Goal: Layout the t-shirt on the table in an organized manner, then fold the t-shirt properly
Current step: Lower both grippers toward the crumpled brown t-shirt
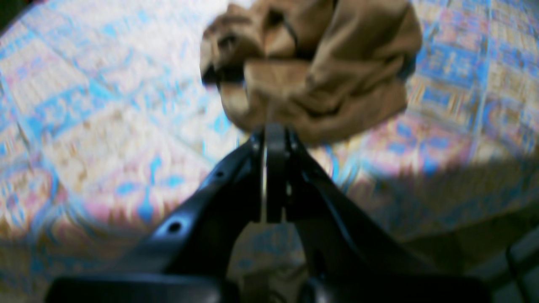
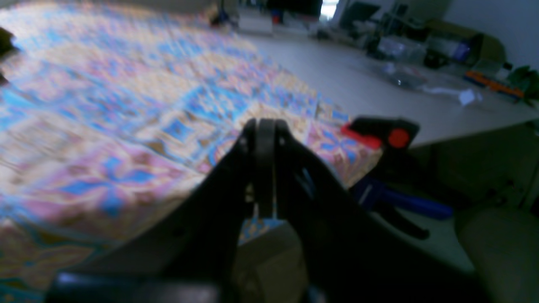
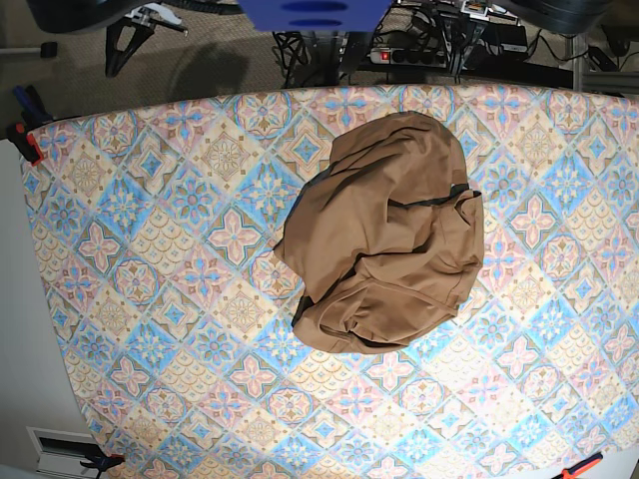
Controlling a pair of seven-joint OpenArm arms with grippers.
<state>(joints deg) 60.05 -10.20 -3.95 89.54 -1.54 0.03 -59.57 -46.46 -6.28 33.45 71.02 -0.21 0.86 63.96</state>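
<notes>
The tan-brown t-shirt [image 3: 384,235] lies crumpled in a heap on the patterned table [image 3: 150,249], a little right of centre. A dark collar edge shows on its right side. In the left wrist view the t-shirt [image 1: 320,71] lies just beyond my left gripper [image 1: 274,130], which is shut and empty above the table [image 1: 105,105]. My right gripper [image 2: 265,124] is shut and empty above a corner of the table [image 2: 105,105], with only a bit of the shirt at the left edge of that view. Both grippers show at the top of the base view.
A red and black clamp [image 2: 385,134] and a blue-handled clamp [image 2: 400,204] grip the table corner. More clamps hold the cloth's edges [image 3: 25,135] [image 3: 579,466]. A white table [image 2: 379,97] with clutter stands beyond. A power strip [image 3: 409,55] lies on the floor.
</notes>
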